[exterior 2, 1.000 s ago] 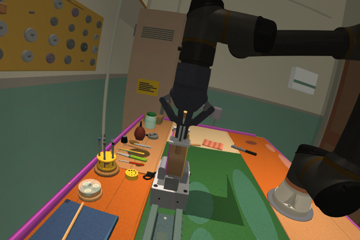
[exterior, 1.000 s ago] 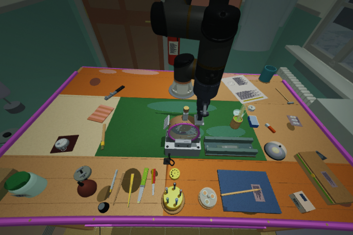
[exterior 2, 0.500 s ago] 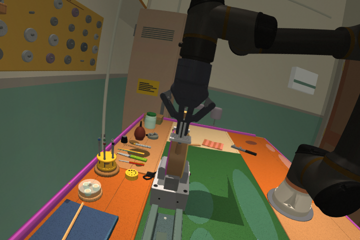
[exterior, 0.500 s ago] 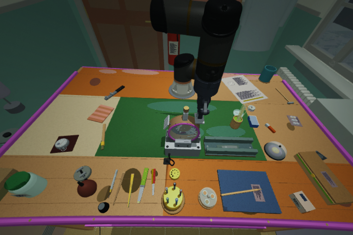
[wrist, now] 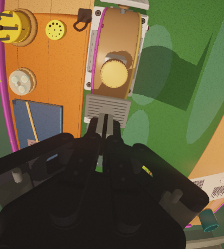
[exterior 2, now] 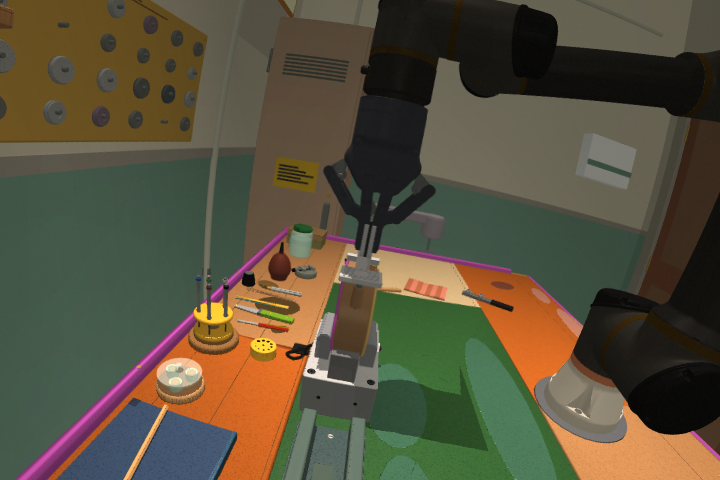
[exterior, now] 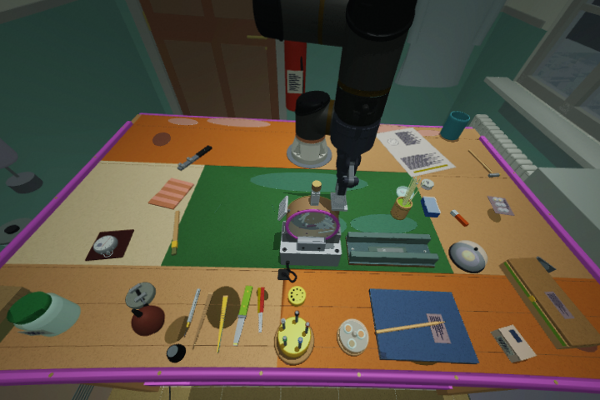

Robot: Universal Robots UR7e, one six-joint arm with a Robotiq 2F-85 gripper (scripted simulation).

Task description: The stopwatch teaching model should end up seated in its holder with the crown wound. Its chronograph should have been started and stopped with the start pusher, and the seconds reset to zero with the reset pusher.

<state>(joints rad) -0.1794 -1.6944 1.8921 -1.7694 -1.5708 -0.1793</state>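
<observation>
My gripper (exterior: pixel 342 191) (exterior 2: pixel 368 253) (wrist: pixel 103 125) is closed and holds nothing, its tips pointing straight down onto a grey ribbed pusher (exterior: pixel 339 202) (exterior 2: pixel 361 276) (wrist: pixel 107 110) at the right of the stopwatch's top. The stopwatch model (exterior: pixel 311 221) (exterior 2: pixel 356 317) (wrist: pixel 115 51), a tan drum with a magenta-rimmed glass face, stands upright in its grey holder (exterior: pixel 310 250) (exterior 2: pixel 339 380) on the green mat. Its knurled yellow crown (exterior: pixel 316 186) (wrist: pixel 114 75) rises at the top centre. A second ribbed pusher (exterior: pixel 283 208) (wrist: pixel 125 3) sits on the far side of the crown.
A grey rail fixture (exterior: pixel 389 248) lies right of the holder on the mat. My arm's base (exterior: pixel 310 151) stands behind. A blue book (exterior: pixel 421 325), a yellow screwdriver stand (exterior: pixel 293 338) and hand tools (exterior: pixel 242 315) line the near edge. A small cup with tools (exterior: pixel 403 204) stands to the right.
</observation>
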